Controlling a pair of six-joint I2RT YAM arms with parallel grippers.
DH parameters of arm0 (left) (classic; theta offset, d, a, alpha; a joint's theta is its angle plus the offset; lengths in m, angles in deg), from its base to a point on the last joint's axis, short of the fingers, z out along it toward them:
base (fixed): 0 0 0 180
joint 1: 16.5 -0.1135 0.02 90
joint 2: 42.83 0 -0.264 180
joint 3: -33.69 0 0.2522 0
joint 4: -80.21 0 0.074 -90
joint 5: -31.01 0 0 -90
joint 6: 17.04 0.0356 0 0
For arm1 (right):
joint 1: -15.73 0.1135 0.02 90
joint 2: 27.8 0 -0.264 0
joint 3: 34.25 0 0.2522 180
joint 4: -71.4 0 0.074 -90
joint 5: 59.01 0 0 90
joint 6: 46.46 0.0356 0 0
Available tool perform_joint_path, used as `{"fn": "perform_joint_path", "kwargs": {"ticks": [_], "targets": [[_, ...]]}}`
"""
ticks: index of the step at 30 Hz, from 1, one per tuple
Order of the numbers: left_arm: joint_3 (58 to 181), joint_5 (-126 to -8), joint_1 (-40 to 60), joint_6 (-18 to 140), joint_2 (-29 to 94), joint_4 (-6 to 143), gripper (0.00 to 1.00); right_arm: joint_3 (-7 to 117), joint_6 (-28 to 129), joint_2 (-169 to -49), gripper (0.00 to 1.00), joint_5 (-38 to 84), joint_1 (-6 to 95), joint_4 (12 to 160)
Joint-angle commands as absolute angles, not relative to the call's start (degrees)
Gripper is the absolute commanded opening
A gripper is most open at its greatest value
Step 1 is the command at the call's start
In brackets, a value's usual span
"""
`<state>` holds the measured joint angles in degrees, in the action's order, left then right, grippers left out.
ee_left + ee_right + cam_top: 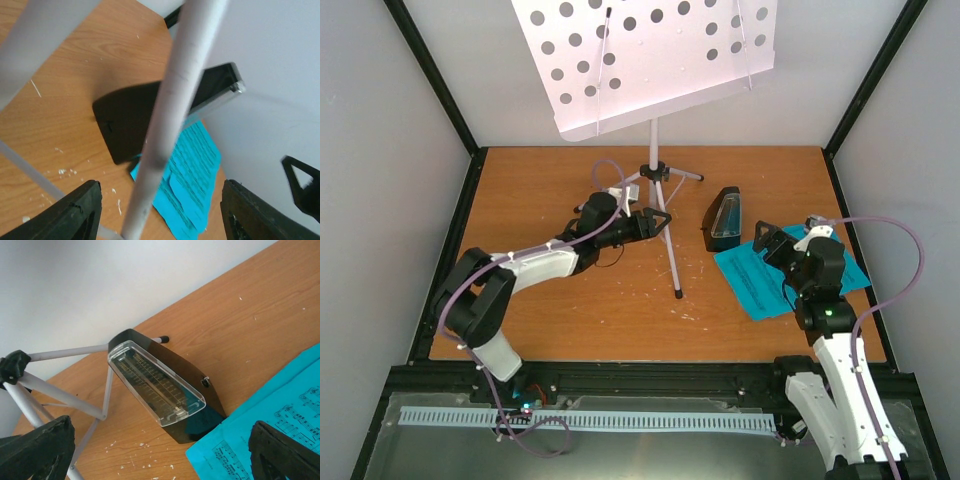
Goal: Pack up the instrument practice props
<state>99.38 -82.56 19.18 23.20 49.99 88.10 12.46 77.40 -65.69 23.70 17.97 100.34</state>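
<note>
Seemingly unreadable pages point(285, 415) | left end effector point(160, 210) spread astride music stand point(175, 100); right end effector point(160, 450) spread, empty

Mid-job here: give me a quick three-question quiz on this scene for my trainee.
1. True or false: one of the grippers is holding the metronome.
2. Which arm's gripper hovers over the cyan pages?
3. Between the left gripper's fingers is: A) a tube of the music stand; B) the metronome; C) the cyan pages.
Key: 1 false, it stands free on the table; 2 the right gripper; 3 A.
</note>
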Motion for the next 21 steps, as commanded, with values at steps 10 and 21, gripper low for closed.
{"fn": "perform_joint_path", "kwargs": {"ticks": [10,21], "targets": [[108.78,-77.76,20.45,28.40,58.97,89.17,0.43,11.45,75.38,-64.94,0.93,22.95,17.75,97.76],[106.59,-74.18,20.27,34.99,54.77,82.30,0.03,10.98,75.92,-66.07,0.93,21.44,17.75,96.92]]}}
